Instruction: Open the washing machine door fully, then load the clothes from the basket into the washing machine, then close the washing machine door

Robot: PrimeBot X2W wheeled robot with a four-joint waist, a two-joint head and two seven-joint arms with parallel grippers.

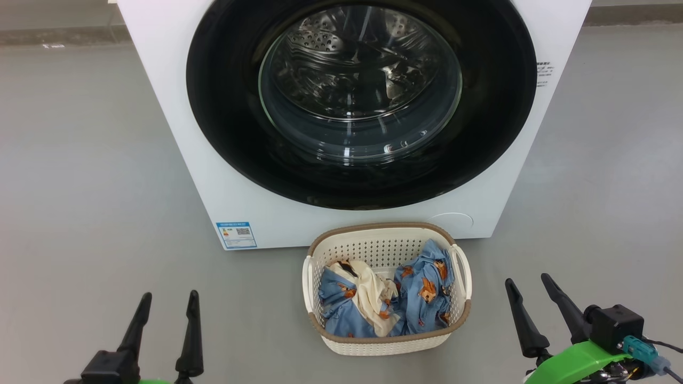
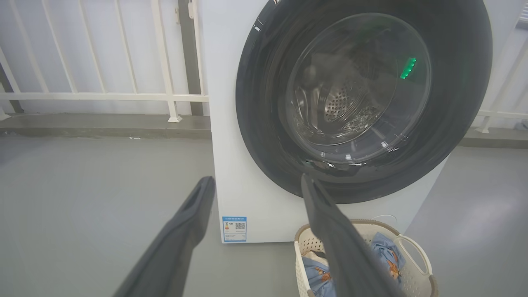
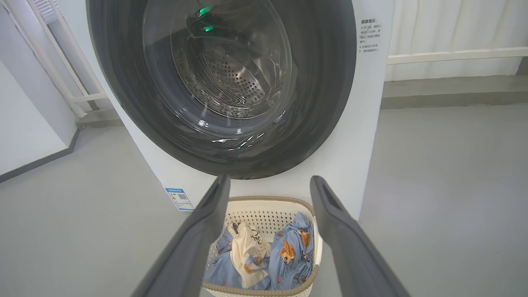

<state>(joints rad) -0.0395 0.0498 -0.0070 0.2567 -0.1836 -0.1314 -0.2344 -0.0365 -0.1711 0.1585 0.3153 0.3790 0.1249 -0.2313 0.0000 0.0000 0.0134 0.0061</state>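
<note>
On the grey floor (image 1: 80,186) in the head view, the washing machine (image 1: 160,80) stands with its door (image 1: 224,122) shut flat against its front. The basket (image 1: 373,228) sits just before it, holding the clothes (image 1: 421,288). The left gripper (image 1: 170,294) and right gripper (image 1: 527,279) hang low at either side, fingers spread and empty, well apart from the basket. In the left wrist view, the parted fingers frame the machine's blue label (image 2: 234,229). In the right wrist view, the spread fingers frame the basket below the door.
</note>
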